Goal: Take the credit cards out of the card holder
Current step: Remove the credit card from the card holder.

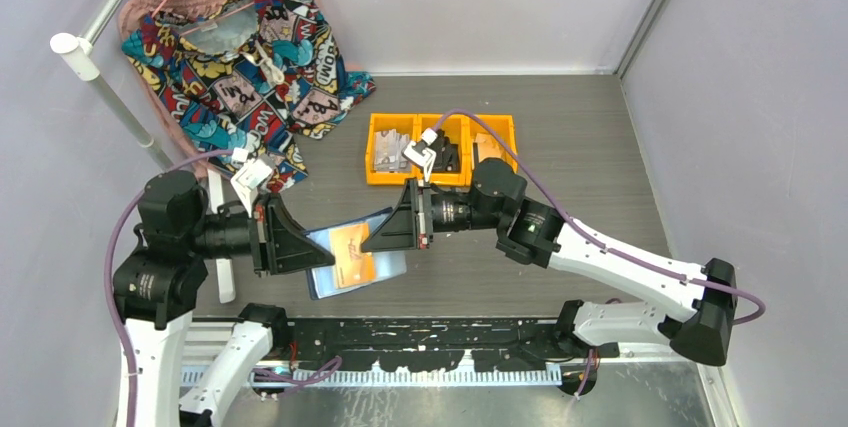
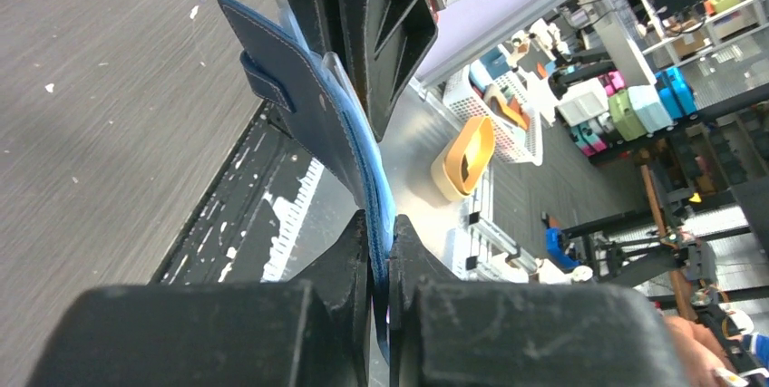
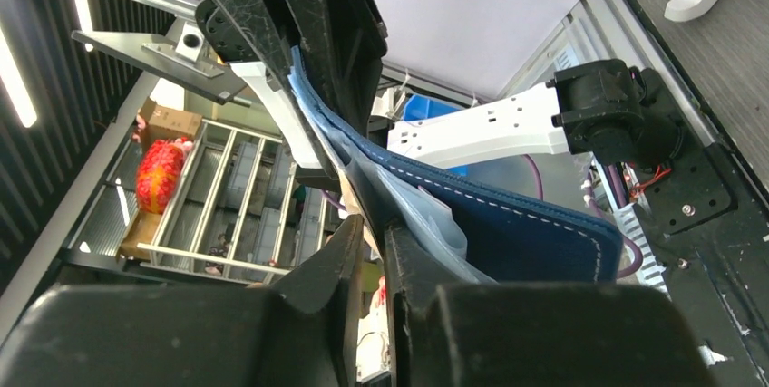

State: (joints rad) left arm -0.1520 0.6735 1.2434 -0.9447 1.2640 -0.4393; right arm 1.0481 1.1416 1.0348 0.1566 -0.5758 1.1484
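The left gripper point(image 2: 381, 228) pinches the open wallet point(image 1: 332, 282) tight by one edge, above the table point(image 1: 560, 147). The right gripper point(image 3: 374, 235) is almost closed at the opposite edge; I can't tell whether it grips. An orange card point(image 1: 352, 249) shows inside.

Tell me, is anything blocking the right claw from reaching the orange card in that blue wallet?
Nothing visible does. The right gripper is at the open card holder, right beside the orange card. The left gripper pinches the holder's other side, keeping it up in mid-air.
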